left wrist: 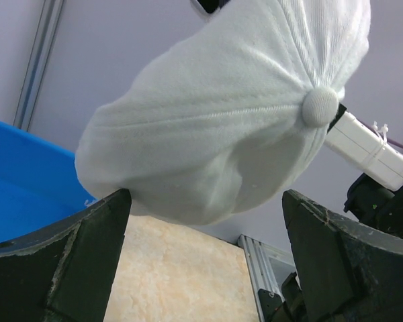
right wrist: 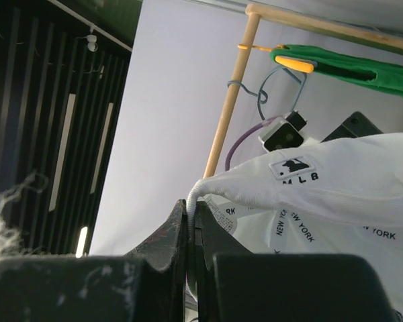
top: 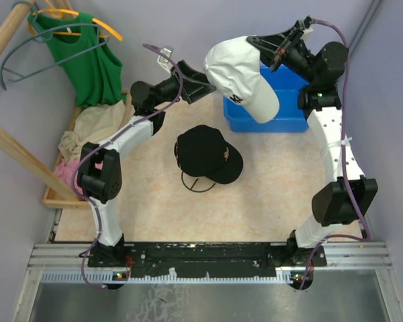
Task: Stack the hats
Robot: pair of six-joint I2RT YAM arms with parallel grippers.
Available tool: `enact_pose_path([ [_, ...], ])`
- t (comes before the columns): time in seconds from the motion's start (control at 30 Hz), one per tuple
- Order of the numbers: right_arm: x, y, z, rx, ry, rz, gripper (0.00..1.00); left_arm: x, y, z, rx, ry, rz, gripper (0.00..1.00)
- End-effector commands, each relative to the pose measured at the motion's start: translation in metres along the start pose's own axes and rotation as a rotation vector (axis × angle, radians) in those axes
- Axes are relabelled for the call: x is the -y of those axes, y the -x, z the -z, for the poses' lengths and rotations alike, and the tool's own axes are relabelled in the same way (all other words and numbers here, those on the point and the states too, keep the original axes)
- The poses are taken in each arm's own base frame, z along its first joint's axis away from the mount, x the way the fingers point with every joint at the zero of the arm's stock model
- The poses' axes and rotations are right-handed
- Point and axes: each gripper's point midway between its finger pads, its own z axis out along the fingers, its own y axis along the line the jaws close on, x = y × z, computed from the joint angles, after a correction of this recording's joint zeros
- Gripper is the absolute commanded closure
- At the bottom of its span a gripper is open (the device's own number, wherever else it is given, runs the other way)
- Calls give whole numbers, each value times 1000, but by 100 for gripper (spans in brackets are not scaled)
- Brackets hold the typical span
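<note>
White cap (top: 238,74), one of two hats in view, hangs aloft by the one blue bin (top: 285,114), its edge pinched tight in my right claw (right wrist: 191,215). My left claw (top: 200,82) gapes wide at its crown. One black cap (top: 208,154) lies mid-table (top: 154,201).

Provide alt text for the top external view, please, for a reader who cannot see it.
The shut right hand holds a white cap aloft near a blue bin, with the open left hand close beside its crown. A black cap lies on the table between the arms.
</note>
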Motion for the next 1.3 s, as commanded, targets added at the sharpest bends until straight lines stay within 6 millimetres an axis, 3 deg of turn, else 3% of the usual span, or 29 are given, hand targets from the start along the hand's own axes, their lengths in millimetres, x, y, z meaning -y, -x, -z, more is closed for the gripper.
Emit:
enact_pose_path([
  [0.0,-36,-30,8,-36,75,52,100,12,11,-12,36,-64,-38,1],
  [0.17,-18,-38,8,-45,57,7,100,12,7,-20,26,-89,-28,1],
  [0.23,-16,-41,8,-50,58,2,100,13,5,-22,25,-104,-22,14],
  [0.27,-15,-41,9,-47,56,-1,100,12,3,-23,21,-111,-14,25],
  [0.37,-13,-41,9,-48,56,-4,100,13,1,-22,32,-126,7,81],
  [0.43,-12,-41,9,-50,56,-7,100,15,1,-20,43,-129,28,99],
  [0.6,6,-36,11,-44,31,12,100,21,6,-17,85,-111,111,100],
  [0.63,13,-33,13,-47,14,41,96,22,10,-16,99,-93,136,100],
  [0.7,24,-26,18,-43,-11,119,73,22,16,-13,133,-47,200,100],
  [0.83,38,-6,36,-1,-77,355,59,14,24,1,205,66,379,100],
  [0.97,51,6,60,76,-182,655,52,11,28,14,283,121,540,100],
  [1.13,75,-2,90,70,-311,941,47,17,46,15,362,118,695,100],
  [1.27,98,-19,106,38,-311,999,44,23,62,12,403,122,778,100],
])
